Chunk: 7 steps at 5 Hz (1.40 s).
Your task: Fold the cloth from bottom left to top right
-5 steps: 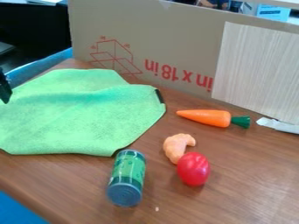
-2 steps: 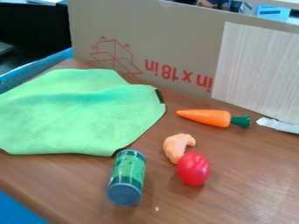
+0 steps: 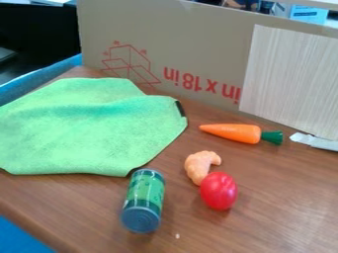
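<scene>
The bright green cloth point(image 3: 86, 136) lies on the left part of the brown table, running up to the view's left edge. It is mostly flat, with a low ridge across its upper part and a small dark tag at its right corner. Its lower edge runs just above the green can.
A green can point(image 3: 143, 200) lies below the cloth's lower right corner. An orange croissant-like toy point(image 3: 200, 166) and a red toy point(image 3: 218, 190) sit right of it. A toy carrot point(image 3: 240, 133) lies farther back, before a cardboard panel point(image 3: 198, 54). A whitish piece point(image 3: 316, 142) is at right.
The black gripper part seen at the left edge a second ago has gone out of view to the left. Cloth and toys look the same.
</scene>
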{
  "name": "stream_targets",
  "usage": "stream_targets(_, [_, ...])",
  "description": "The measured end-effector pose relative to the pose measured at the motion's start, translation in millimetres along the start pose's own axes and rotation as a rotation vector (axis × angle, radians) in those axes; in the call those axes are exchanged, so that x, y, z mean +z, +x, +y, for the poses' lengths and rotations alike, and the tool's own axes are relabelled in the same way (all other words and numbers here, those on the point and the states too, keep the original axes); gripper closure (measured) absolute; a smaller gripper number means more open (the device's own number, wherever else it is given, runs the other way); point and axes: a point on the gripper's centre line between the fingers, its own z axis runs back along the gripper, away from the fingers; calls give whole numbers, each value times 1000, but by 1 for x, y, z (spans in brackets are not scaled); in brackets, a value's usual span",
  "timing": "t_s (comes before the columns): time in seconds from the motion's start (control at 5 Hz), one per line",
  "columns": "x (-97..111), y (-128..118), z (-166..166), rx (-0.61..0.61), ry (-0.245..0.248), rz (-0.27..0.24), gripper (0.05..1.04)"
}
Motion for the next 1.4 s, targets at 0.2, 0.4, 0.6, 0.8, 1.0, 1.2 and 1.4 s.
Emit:
stream_targets(0.2, [-3,3,3,22,10,-15,416])
stream_targets(0.4, [-4,6,6,45,4,-23,723])
stream_targets(0.6, [-3,4,5,49,-24,-13,928])
stream_targets(0.8, [7,-2,-3,41,-95,22,1014])
stream_targets(1.0, [59,9,-10,44,-212,-25,1028])
stream_targets(1.2, [77,6,-26,51,-288,21,1029])
stream_targets(1.4, [85,7,-56,46,-325,51,1030])
